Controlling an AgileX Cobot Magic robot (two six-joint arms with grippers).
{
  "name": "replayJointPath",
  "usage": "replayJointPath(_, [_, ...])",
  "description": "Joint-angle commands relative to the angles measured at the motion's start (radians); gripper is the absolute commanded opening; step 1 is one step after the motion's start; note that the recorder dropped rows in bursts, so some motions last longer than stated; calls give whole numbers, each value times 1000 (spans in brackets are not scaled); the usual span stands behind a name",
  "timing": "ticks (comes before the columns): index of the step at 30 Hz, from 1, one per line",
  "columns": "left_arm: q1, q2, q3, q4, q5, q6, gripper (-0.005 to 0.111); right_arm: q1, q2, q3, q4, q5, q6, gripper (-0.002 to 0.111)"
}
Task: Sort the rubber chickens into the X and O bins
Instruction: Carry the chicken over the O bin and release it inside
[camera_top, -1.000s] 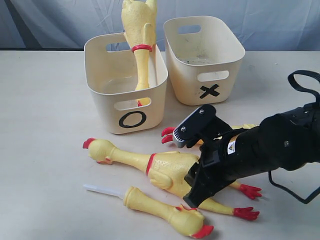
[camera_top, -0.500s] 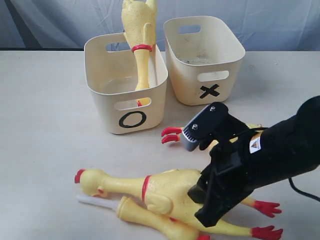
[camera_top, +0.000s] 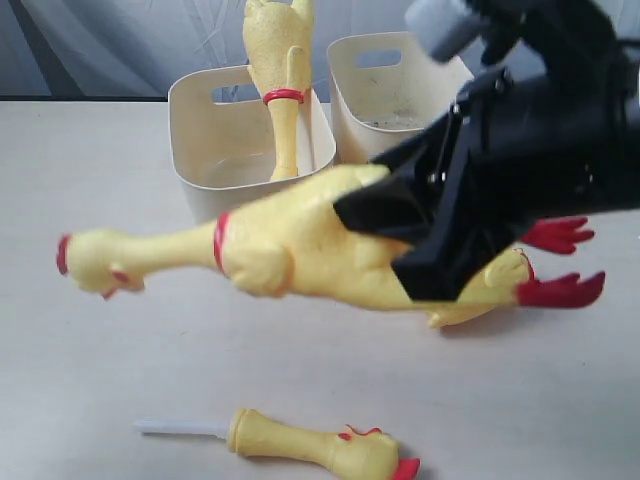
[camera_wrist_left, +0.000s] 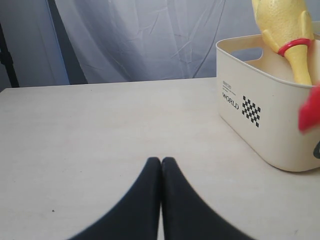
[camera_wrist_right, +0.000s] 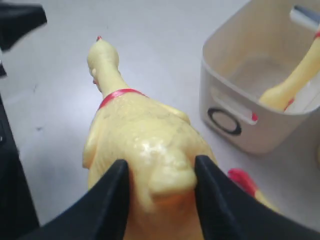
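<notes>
My right gripper (camera_top: 375, 245) (camera_wrist_right: 161, 167) is shut on the belly of a large yellow rubber chicken (camera_top: 290, 245) (camera_wrist_right: 135, 125) and holds it level in the air, head to the left, red feet (camera_top: 558, 290) to the right. Behind it stands the O bin (camera_top: 200, 110) (camera_wrist_right: 250, 137) (camera_wrist_left: 260, 120), where another chicken (camera_top: 283, 70) (camera_wrist_left: 287, 30) stands head down. The X bin (camera_top: 370, 75) is to its right, its mark hidden by the arm. A small chicken with a white tube (camera_top: 320, 445) lies on the table in front. My left gripper (camera_wrist_left: 161, 161) is shut and empty above bare table.
The red part of another chicken (camera_wrist_right: 243, 181) shows on the table beside the right fingers. The cream table (camera_top: 100, 350) runs back to a grey curtain (camera_wrist_left: 150, 40). The right arm's black body (camera_top: 540, 130) fills the upper right of the exterior view.
The right gripper has closed on the large chicken and lifted it off the table, up and towards the bins. The small chicken stays on the table.
</notes>
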Motion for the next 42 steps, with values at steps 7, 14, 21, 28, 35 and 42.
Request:
replayJointPath(7, [-3, -3, -6, 0, -13, -6, 0, -1, 6, -91, 11, -508, 67, 15])
replayJointPath(14, [-3, -3, -6, 0, -13, -6, 0, -54, 101, -91, 47, -640, 67, 15])
replayJointPath(21, [-3, -3, -6, 0, -13, -6, 0, -72, 252, -92, 69, -837, 67, 15])
replayJointPath(28, [-3, -3, -6, 0, -13, -6, 0, -72, 416, -211, 75, -920, 185, 15])
replayJointPath(35, [-3, -3, -6, 0, -13, -6, 0, -72, 564, -315, 75, -899, 221, 15])
replayJointPath(42, [-3, -3, -6, 0, -13, -6, 0, -70, 667, -342, 75, -867, 226, 15])
